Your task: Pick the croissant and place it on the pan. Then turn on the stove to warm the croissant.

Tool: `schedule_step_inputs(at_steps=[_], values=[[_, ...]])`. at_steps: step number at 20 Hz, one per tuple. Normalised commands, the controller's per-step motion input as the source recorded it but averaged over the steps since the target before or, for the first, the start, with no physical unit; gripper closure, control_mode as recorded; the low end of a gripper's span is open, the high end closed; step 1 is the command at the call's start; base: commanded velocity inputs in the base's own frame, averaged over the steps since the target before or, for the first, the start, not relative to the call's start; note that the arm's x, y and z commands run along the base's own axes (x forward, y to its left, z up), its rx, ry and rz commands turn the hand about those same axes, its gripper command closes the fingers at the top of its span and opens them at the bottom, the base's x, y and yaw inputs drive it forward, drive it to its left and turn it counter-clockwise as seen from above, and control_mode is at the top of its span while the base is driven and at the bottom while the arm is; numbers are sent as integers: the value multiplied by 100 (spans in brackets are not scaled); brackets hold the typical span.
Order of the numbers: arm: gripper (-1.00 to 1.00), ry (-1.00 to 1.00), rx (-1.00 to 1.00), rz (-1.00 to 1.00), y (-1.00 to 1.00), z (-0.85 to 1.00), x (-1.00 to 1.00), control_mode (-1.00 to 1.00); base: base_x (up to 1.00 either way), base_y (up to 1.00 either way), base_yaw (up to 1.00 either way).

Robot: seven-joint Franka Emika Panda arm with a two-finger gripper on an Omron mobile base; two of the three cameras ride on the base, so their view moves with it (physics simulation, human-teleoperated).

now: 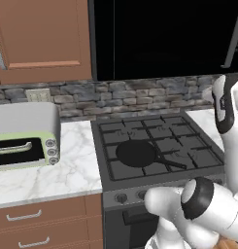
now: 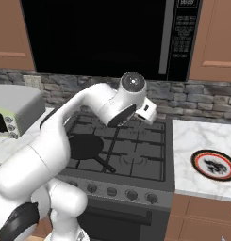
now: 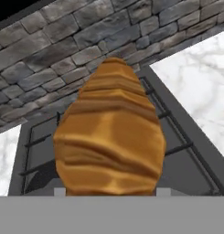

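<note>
In the left base view the stove (image 1: pixel 159 146) sits between two stretches of marble counter (image 1: pixel 57 170); no writing can be read on it or on anything near it. The pan (image 1: pixel 136 152) lies flat on the stove's front-left grate, round and black, its thin handle running toward the stove's front right; the green and grey toaster oven (image 1: pixel 23 136) stands on the counter left of the stove, cut off by the picture's edge; the arm (image 1: pixel 208 204) covers the stove's front right corner and some of its knobs.

In the right base view the microwave (image 2: pixel 107 37) hangs above the stove (image 2: pixel 131 155), and its control panel at the right carries small marks too blurred to read; the pan (image 2: pixel 86 147) is half hidden behind the arm (image 2: pixel 65 136), only its right part and handle showing; a white plate with a red rim (image 2: pixel 215 164) lies on the counter right of the stove, with a dark pattern in its middle that I cannot make out; the arm's end is over the back of the stove, and the white gripper itself can be seen there.

In the hand view the croissant (image 3: pixel 111 132) looms close, golden orange-brown and ridged, narrowing at the top; it hangs above the stove's (image 3: pixel 186 155) grates, near the stone wall (image 3: pixel 63 50); its lower end is hidden behind a flat grey band across the bottom of the picture, and I cannot see whether the jaws are closed around it.
</note>
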Motion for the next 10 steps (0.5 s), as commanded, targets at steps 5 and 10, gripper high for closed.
schedule_step_inputs(at_steps=[5,10], values=[[100,25,-7,-14,82,-11,0,-100,0,0,0],[100,23,-2,-3,48,-22,6,-100,0,0,0]])
